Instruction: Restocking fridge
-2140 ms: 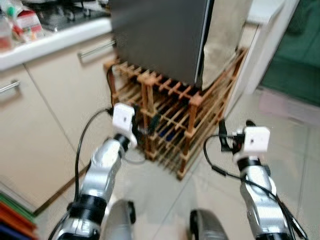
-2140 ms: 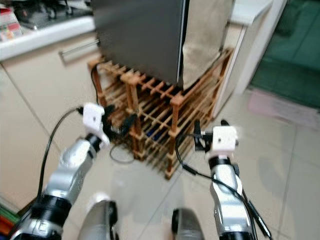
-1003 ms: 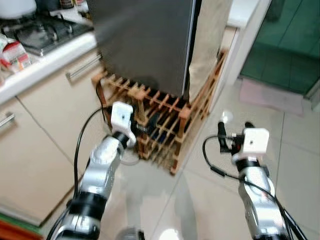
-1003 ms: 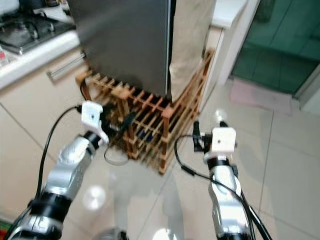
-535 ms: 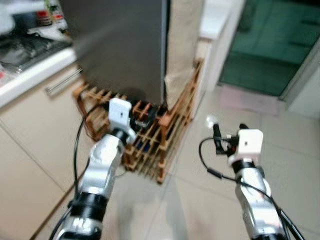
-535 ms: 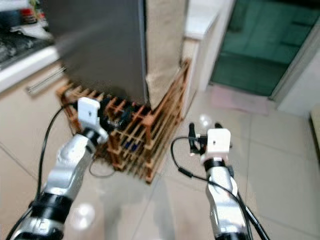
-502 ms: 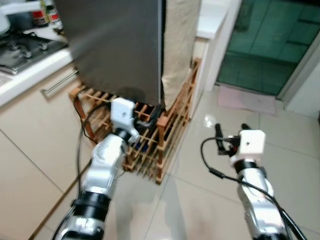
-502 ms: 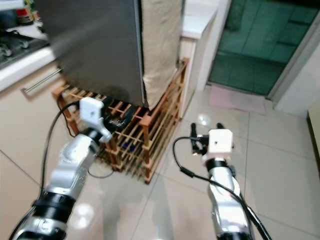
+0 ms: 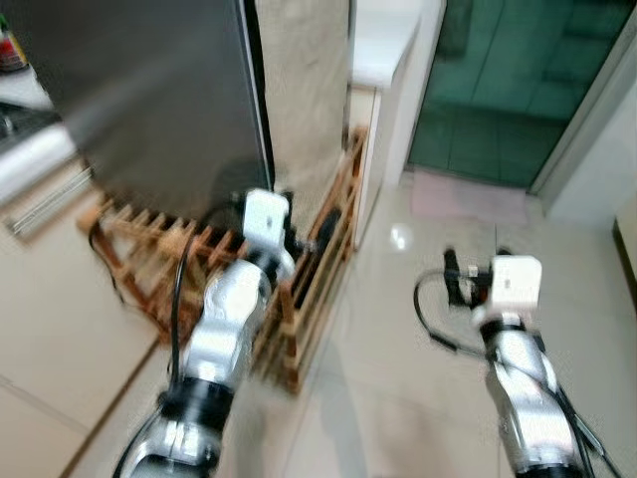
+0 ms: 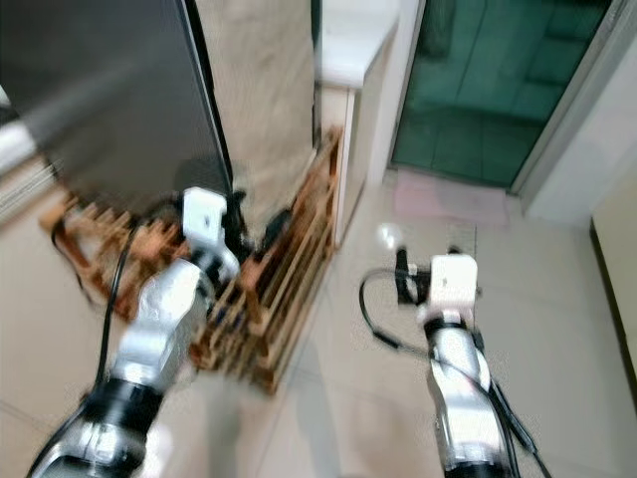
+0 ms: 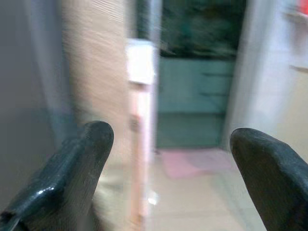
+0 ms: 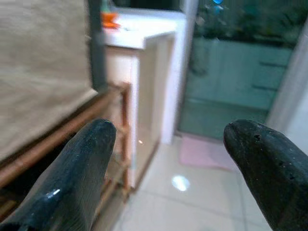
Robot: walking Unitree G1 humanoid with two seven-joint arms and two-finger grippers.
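A tall dark fridge (image 9: 149, 100) fills the upper left of the frame, a beige cloth (image 9: 304, 90) hanging down its side. Beneath it a wooden slatted rack (image 9: 299, 289) juts toward the lower centre, blocking low passage there. A white counter (image 9: 383, 45) stands just right of the cloth. Open tiled floor (image 9: 398, 378) spreads across the lower right toward a pink mat (image 9: 463, 196) and green glass door (image 9: 498, 80).
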